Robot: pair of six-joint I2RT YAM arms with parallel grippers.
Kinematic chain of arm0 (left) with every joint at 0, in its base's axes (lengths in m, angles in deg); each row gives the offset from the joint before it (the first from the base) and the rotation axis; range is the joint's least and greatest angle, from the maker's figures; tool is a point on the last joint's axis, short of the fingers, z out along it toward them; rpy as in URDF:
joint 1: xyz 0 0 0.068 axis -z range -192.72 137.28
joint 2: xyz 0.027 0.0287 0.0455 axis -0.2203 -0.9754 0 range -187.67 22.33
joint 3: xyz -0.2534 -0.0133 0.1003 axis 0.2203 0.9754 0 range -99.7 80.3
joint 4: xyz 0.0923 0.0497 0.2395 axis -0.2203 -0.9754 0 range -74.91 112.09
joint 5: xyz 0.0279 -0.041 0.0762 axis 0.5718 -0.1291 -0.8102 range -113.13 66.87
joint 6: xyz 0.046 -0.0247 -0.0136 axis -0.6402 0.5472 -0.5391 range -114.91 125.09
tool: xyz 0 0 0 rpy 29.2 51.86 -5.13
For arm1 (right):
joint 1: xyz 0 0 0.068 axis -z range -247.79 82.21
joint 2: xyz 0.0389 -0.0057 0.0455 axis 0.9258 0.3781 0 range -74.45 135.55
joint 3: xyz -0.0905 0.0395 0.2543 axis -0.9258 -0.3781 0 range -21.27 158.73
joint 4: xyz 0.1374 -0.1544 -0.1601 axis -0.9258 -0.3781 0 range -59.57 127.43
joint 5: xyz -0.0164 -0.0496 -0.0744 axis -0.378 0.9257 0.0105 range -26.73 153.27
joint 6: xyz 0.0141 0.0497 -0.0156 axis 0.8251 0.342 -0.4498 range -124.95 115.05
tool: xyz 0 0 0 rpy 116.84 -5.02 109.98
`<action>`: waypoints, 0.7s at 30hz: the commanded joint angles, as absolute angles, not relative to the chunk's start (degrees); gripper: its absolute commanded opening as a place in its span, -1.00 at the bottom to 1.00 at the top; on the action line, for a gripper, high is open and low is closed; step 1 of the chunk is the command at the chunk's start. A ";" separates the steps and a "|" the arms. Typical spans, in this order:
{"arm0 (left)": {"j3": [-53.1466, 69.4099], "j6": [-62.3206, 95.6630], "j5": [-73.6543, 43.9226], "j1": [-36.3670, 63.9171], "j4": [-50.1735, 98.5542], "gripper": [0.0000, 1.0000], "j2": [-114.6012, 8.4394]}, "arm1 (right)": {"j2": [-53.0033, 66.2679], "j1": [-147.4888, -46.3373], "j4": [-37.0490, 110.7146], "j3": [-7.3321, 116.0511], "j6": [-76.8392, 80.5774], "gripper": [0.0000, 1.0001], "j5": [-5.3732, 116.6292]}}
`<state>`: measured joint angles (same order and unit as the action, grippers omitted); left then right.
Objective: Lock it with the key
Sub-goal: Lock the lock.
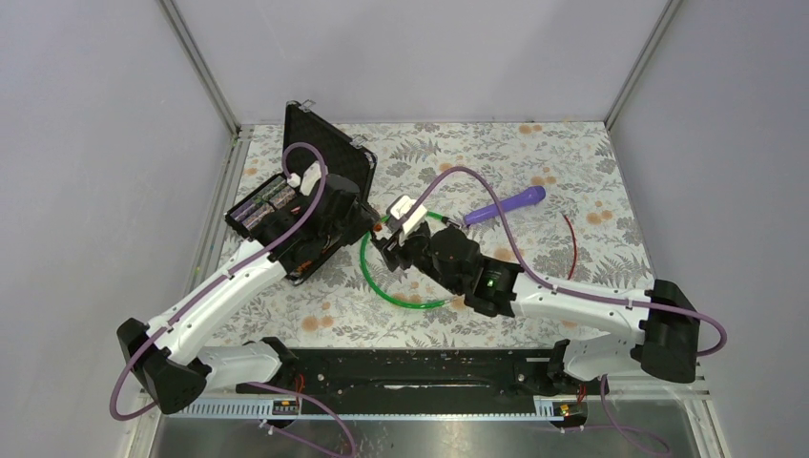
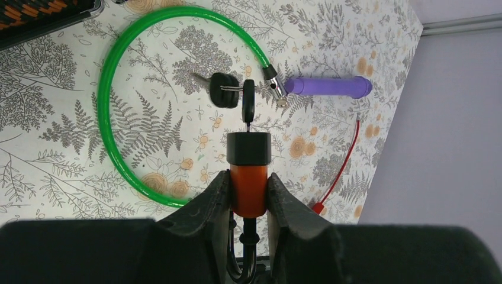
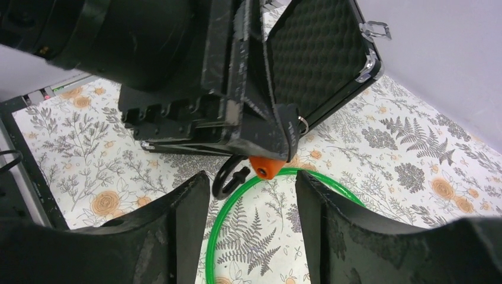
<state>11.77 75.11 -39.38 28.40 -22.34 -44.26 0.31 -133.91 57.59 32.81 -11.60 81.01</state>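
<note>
My left gripper (image 2: 248, 177) is shut on the orange body of the lock (image 2: 248, 192), held above the table. The lock's black end (image 2: 248, 148) points away, and a black-headed key (image 2: 248, 106) sticks in it. A second key (image 2: 220, 90) hangs from the same ring. The green cable (image 2: 106, 118) lies in a loop on the table, its metal tip (image 2: 276, 90) free and apart from the lock. My right gripper (image 3: 251, 201) is open and empty, just short of the lock's orange end (image 3: 264, 167). In the top view both grippers meet at the middle left (image 1: 382, 239).
An open black case (image 1: 286, 200) with a foam-lined lid (image 3: 319, 59) stands at the back left. A purple handle (image 1: 506, 205) lies beyond the cable tip. A thin red tie (image 1: 572, 243) lies to the right. A black loop (image 3: 228, 177) hangs under the lock.
</note>
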 commanded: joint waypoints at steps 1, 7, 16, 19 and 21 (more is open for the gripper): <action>7.71 76.37 -42.59 28.24 -20.40 -1.00 -42.29 | 1.27 -135.82 63.77 33.63 -14.04 0.27 83.60; 7.52 76.69 -42.45 28.22 -21.03 -1.00 -42.38 | 2.01 -136.34 64.84 33.23 -12.74 0.36 85.76; 8.77 78.80 -43.88 28.22 -21.33 -1.00 -41.16 | 5.40 -136.43 65.48 34.00 -11.40 0.25 94.06; 8.91 78.92 -43.80 28.20 -21.33 -1.00 -41.27 | 5.97 -136.43 65.89 33.86 -11.09 0.18 95.35; 9.00 78.92 -43.56 28.22 -21.36 -1.00 -41.32 | 6.05 -136.43 66.72 33.48 -10.96 0.10 96.05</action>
<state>10.76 78.06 -42.35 28.40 -23.71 -43.63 5.58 -136.38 62.49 32.83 -11.56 90.30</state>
